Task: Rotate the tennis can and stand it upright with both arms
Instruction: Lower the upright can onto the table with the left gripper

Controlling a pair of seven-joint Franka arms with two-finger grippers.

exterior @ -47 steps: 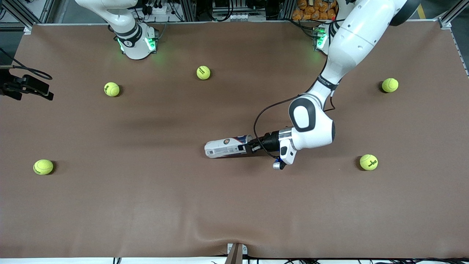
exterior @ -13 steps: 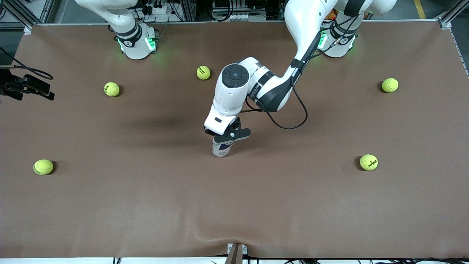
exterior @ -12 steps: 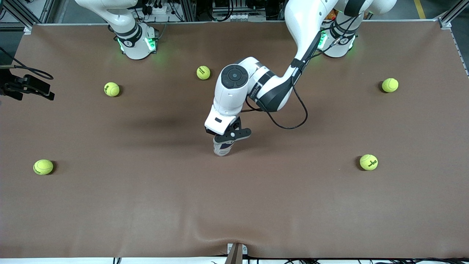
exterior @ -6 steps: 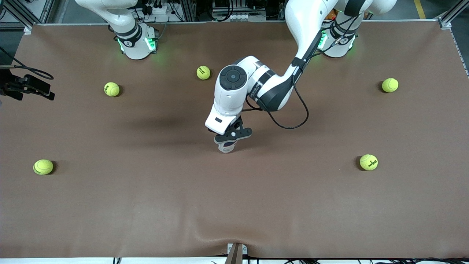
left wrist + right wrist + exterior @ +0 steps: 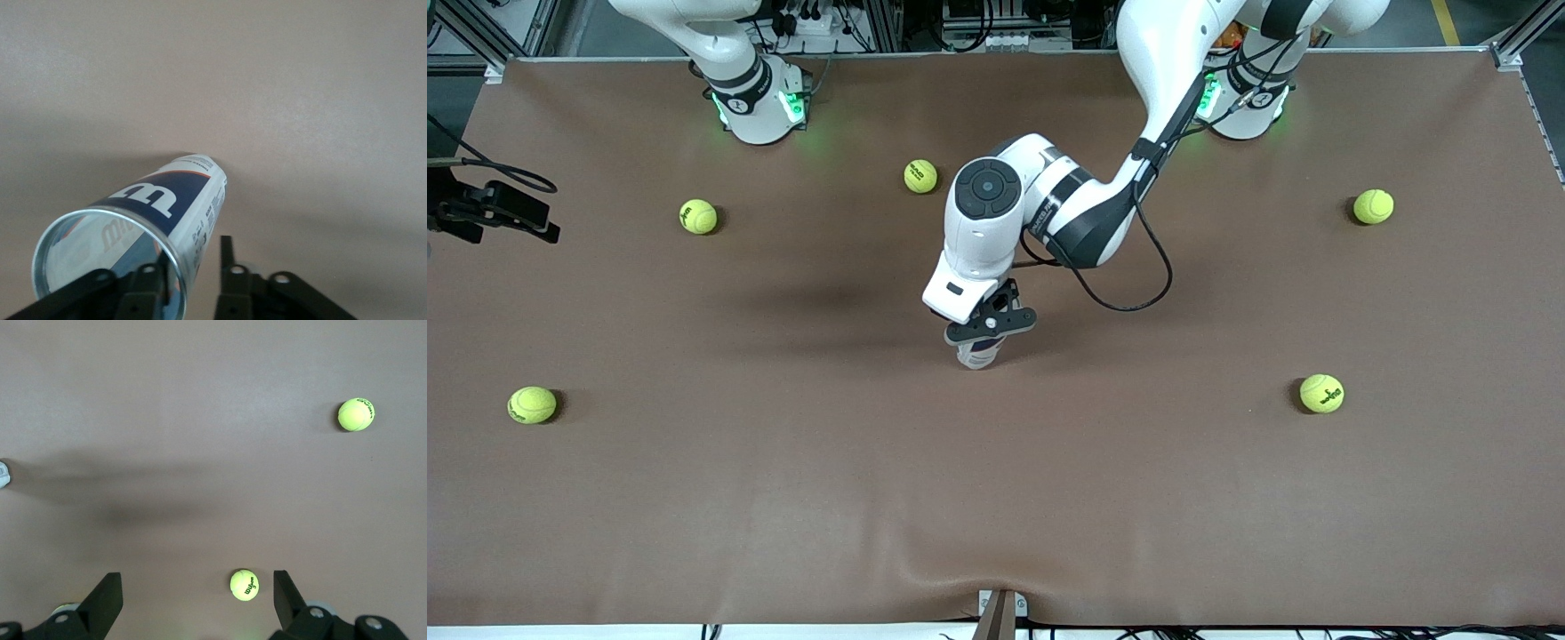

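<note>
Left gripper (image 5: 991, 324) stands over the tennis can (image 5: 978, 353), near the middle of the brown table (image 5: 996, 498). In the left wrist view its black fingers (image 5: 227, 267) are at the two sides of the can's silver rim (image 5: 107, 260), but I cannot tell whether they press the wall or are already free of it. The can stands on its base and seems nearly upright, perhaps a little tilted.

Right gripper (image 5: 193, 600) waits high over the right arm's end of the table with its fingers wide apart and nothing between them; two tennis balls (image 5: 244, 585) lie on the table below it.

I think the danger is at the release. The can is tall, slim and light, so a finger that drags on the rim while the left arm rises can tip it over. If the can leans, it may fall when the support goes away, and then it would roll on the flat table.
</note>
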